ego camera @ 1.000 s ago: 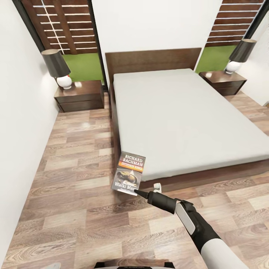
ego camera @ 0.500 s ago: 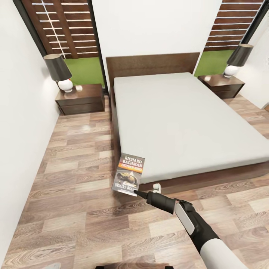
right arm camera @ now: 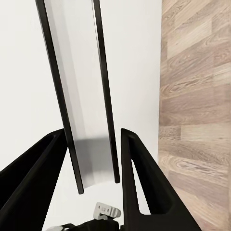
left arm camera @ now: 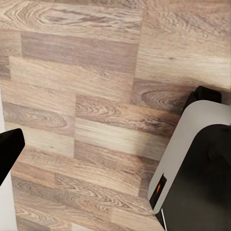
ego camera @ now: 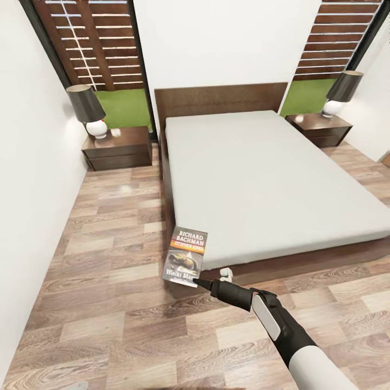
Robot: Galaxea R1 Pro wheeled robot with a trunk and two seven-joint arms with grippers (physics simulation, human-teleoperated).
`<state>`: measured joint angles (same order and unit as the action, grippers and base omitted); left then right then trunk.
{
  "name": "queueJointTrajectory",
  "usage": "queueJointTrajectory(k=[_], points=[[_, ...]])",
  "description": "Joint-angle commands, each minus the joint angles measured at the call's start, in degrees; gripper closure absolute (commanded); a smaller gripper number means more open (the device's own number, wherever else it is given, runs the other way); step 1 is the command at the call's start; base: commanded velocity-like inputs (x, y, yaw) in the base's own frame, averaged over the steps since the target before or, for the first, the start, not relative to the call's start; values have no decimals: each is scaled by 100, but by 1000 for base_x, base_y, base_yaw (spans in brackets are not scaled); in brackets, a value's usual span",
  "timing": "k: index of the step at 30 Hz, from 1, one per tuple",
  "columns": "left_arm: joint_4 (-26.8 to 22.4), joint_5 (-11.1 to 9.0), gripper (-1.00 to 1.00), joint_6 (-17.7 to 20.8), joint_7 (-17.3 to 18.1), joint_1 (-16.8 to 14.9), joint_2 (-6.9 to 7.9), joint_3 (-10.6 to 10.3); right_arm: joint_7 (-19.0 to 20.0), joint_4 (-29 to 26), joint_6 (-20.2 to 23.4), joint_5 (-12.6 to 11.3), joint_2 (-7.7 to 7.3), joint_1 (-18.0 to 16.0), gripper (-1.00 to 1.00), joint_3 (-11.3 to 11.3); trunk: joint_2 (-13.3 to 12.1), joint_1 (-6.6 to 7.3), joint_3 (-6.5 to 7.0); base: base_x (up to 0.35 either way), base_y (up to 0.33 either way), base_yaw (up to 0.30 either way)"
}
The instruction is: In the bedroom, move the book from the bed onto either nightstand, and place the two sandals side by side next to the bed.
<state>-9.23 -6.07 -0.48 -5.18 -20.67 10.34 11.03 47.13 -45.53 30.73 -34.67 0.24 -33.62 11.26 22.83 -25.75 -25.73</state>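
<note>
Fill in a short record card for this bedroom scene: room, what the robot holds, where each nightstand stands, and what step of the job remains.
room: bedroom, wood plank floor, white walls
bed: grey mattress, bare on top
held item: book, off the bed, gripped at its lower edge by the right tool
nightstands: left nightstand and right nightstand, each bearing a lamp
step remaining: set the book on a nightstand

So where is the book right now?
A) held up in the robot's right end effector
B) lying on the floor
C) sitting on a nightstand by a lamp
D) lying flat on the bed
A: the book is pinched at its bottom corner by the right end effector, off the bed and above the wood floor.
</note>
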Motion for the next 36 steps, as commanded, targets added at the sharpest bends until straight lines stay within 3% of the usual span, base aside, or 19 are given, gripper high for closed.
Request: queueJointTrajectory(k=[1, 24, 36], points=[[0, -60, -100, -5, -9, -1, -1, -13, -11, 0, 70, -46, 0, -4, 100, 3, 8, -3, 2, 0, 0, 0], [8, -60, -100, 3, -9, -2, -4, -13, -56, -9, 727, -52, 9, -64, 100, 7, 8, -3, 181, 0, 0, 0], [9, -60, -100, 12, -9, -5, -5, -14, -488, -1, 1293, -117, 10, -119, 100, -7, 8, -3, 267, 0, 0, 0]])
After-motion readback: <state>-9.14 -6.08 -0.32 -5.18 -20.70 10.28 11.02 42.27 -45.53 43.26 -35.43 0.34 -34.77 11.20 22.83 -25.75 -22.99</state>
